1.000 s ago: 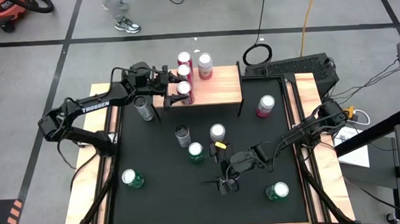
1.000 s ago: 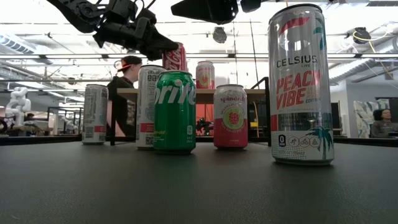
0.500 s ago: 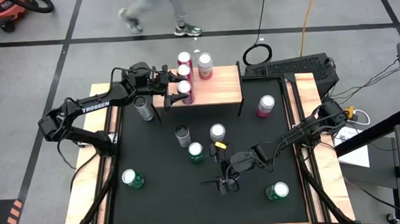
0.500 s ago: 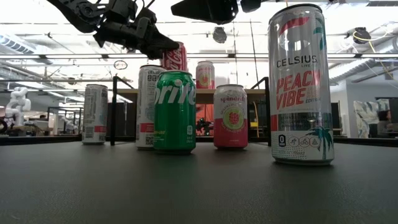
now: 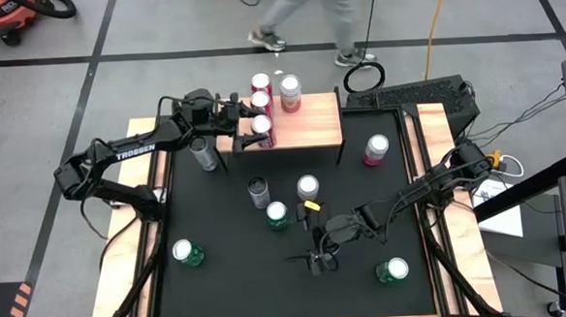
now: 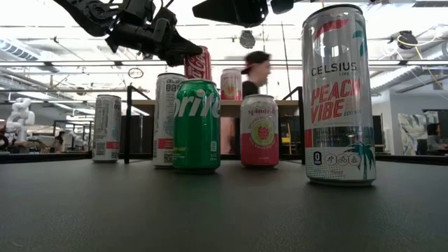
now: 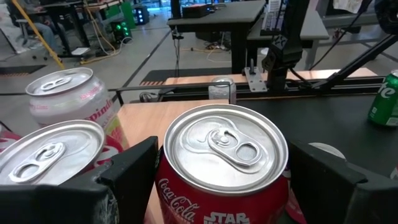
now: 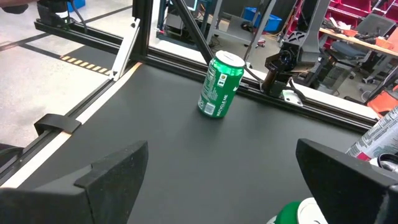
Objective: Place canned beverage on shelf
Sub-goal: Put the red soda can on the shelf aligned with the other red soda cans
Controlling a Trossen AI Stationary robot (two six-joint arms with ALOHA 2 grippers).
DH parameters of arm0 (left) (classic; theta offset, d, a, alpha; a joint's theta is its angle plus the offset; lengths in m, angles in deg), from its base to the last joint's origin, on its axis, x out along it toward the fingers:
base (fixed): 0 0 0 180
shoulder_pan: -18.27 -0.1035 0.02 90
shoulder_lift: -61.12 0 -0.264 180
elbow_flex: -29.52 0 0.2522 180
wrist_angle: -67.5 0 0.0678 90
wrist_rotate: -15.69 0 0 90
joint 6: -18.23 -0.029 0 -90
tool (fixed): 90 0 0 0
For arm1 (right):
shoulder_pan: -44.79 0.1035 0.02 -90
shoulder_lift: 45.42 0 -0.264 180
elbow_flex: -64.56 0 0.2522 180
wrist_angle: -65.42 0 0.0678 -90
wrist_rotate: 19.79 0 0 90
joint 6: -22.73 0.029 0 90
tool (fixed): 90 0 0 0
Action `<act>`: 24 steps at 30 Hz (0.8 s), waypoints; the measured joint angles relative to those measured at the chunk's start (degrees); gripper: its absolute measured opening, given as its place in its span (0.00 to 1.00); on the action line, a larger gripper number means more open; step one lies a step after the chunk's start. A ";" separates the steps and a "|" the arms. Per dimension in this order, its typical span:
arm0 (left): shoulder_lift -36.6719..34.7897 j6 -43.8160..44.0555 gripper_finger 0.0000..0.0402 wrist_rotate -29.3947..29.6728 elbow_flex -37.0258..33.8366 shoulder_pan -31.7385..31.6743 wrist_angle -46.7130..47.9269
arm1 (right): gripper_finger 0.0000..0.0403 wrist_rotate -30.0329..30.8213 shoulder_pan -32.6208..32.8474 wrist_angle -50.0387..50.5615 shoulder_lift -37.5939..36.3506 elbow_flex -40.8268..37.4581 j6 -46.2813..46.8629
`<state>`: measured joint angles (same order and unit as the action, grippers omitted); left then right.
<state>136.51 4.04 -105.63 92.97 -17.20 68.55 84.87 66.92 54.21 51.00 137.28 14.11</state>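
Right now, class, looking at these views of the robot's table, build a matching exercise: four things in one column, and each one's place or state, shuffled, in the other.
Things:
1. Coca-Cola can
2. Sprite can
3. right pincer
4. shelf

Places or states:
A. open, low over the black mat
B. between the left pincer's fingers, on the shelf
C. far edge of the mat
D. upright on the mat

Pairs: 1-B, 2-D, 3-A, 4-C
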 joint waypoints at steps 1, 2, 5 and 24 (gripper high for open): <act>0.00 0.14 0.78 0.04 0.00 0.00 0.00 | 0.97 0.00 0.00 0.00 0.00 0.00 0.00; 0.00 0.16 0.78 0.10 0.00 0.00 0.10 | 0.97 0.00 -0.01 0.00 0.00 0.00 0.00; 0.00 0.16 0.78 0.10 0.00 0.00 0.22 | 0.97 0.00 0.00 0.00 0.00 0.00 0.00; 0.00 -0.11 0.78 0.30 0.00 0.00 1.07 | 0.97 -0.02 0.00 0.00 0.00 0.00 -0.20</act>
<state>136.51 3.93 -105.33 92.97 -17.20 69.62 84.85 66.92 54.21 51.00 137.28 13.91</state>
